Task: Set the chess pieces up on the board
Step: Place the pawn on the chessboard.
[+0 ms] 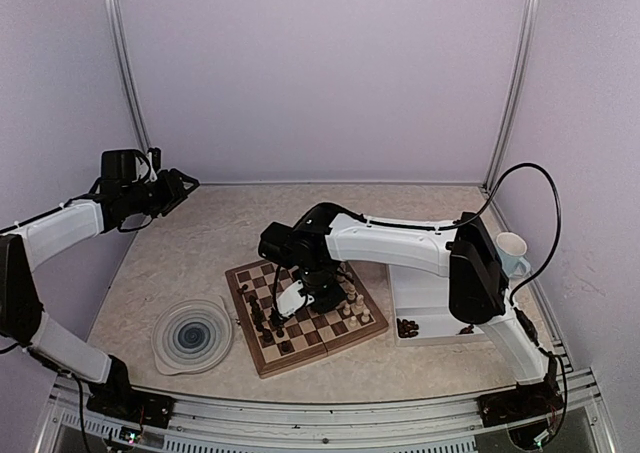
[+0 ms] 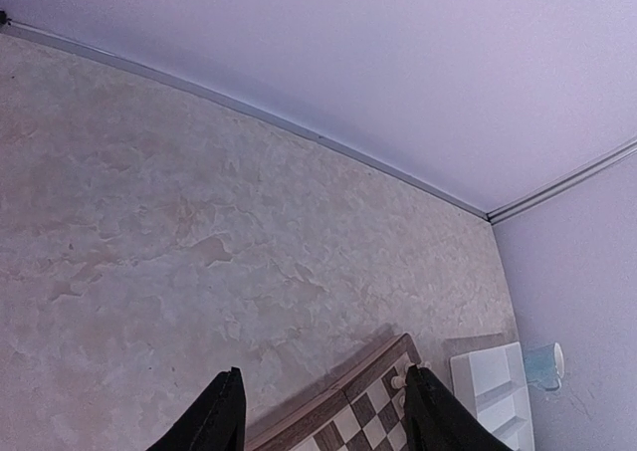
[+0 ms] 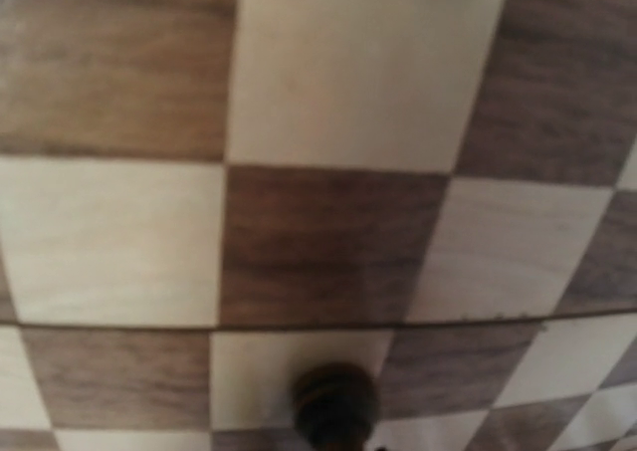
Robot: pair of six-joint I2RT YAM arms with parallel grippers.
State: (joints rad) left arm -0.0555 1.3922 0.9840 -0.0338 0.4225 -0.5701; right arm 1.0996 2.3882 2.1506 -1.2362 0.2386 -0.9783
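Observation:
The board (image 1: 305, 315) lies at the table's middle. Dark brown chess pieces (image 1: 257, 311) stand along its left side and cream pieces (image 1: 352, 299) on its right side. My right gripper (image 1: 287, 316) hangs low over the board's middle. In the right wrist view only checkered squares (image 3: 328, 242) fill the frame, with a blurred dark piece (image 3: 335, 407) at the bottom centre where the jaws meet; the fingers themselves do not show. My left gripper (image 1: 186, 185) is raised at the far left, open and empty (image 2: 323, 411), with the board off to its right.
A white two-compartment tray (image 1: 430, 291) right of the board holds a few dark pieces (image 1: 407, 327). A pale cup (image 1: 511, 251) stands to the right of the tray. A round blue-swirl plate (image 1: 192, 335) lies left of the board. Walls close in the back and sides.

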